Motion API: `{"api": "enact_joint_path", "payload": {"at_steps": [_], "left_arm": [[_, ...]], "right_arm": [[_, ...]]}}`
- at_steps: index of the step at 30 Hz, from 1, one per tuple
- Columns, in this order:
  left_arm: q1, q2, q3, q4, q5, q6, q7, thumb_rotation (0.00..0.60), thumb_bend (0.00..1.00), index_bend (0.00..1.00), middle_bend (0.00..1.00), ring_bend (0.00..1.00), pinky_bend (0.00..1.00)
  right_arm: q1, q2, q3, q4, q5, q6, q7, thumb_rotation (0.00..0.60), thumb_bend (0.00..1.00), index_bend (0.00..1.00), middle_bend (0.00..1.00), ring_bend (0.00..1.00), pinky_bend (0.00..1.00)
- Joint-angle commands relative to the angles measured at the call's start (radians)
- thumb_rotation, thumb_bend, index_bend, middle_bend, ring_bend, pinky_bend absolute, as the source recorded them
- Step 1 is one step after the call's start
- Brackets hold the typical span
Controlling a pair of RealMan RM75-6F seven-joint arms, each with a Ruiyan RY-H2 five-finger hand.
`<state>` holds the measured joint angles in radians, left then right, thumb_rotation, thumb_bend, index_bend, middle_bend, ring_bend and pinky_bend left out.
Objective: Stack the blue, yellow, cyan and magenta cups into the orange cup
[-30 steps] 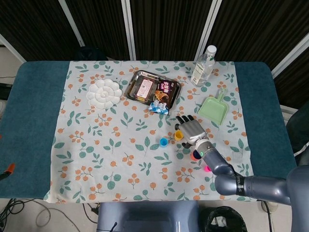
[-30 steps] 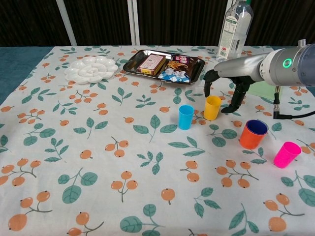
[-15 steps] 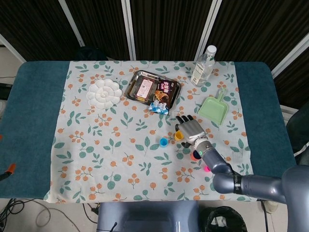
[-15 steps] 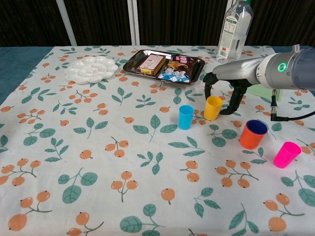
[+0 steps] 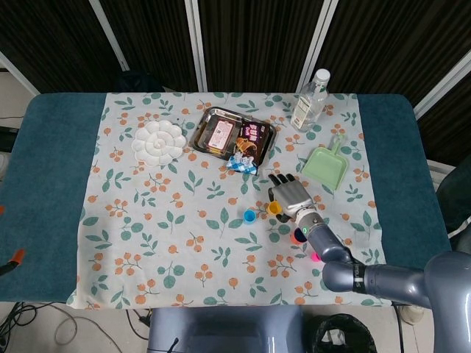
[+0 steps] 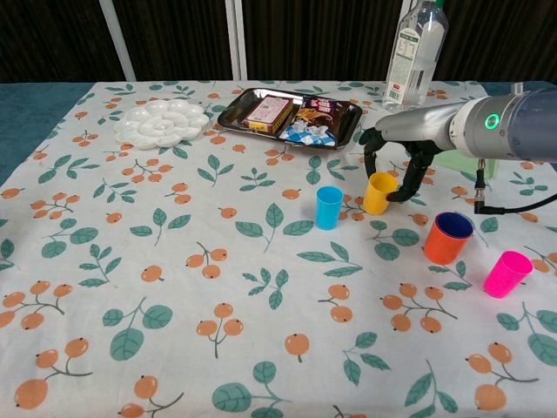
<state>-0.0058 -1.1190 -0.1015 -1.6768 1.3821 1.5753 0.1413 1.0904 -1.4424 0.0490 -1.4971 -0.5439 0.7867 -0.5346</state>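
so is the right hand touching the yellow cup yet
Cannot tell. In the chest view the right hand has fingers curled either side of the yellow cup, but neither view plainly shows contact or a gap.

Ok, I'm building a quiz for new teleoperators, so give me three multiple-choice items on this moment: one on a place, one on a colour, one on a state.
1. Where does the yellow cup stand?
A. inside the metal tray
B. on the cloth between the cyan cup and the right hand
C. on the green dustpan

2. What colour shows inside the orange cup?
A. dark blue
B. white
C. magenta

3. How is the right hand just now?
A. flat on the table
B. lifting the magenta cup
C. fingers apart around the yellow cup, which stands on the cloth

Key: 1 B, the chest view shows it right of the cyan cup, the hand curved over it. 2 A, a blue rim and inside fill the orange cup's mouth. 3 C, the fingers arch on both sides; a firm grip cannot be confirmed. The magenta cup stands alone.
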Motion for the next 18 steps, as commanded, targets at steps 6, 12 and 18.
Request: {"api": "enact_joint_path", "payload": {"at_steps": [6,12,18], "left_arm": [[-0.001,0.0,0.0,0.0,0.001,0.0,0.0,0.6,0.19,0.17,0.1,0.0,0.0],[-0.001,0.0,-0.001,0.0,0.0,0.0,-0.001,0.6,0.19,0.17,0.1,0.0,0.0],[-0.001,0.001,-0.002,0.001,-0.001,0.001,-0.002,0.6,0.19,0.17,0.1,0.0,0.0]], "right_arm": [[-0.006,0.0,0.01,-0.004,-0.016,0.005,0.013,0.6,0.4,0.49,0.0,0.07,0.22],[-0.012,0.024,0.021,-0.029,-0.029,0.011,0.023,0.6,0.42,0.49,0.0,0.07,0.13],[-0.014,0.118,0.037,-0.106,-0.03,0.023,0.024,0.6,0.42,0.49,0.0,0.07,0.11]]}}
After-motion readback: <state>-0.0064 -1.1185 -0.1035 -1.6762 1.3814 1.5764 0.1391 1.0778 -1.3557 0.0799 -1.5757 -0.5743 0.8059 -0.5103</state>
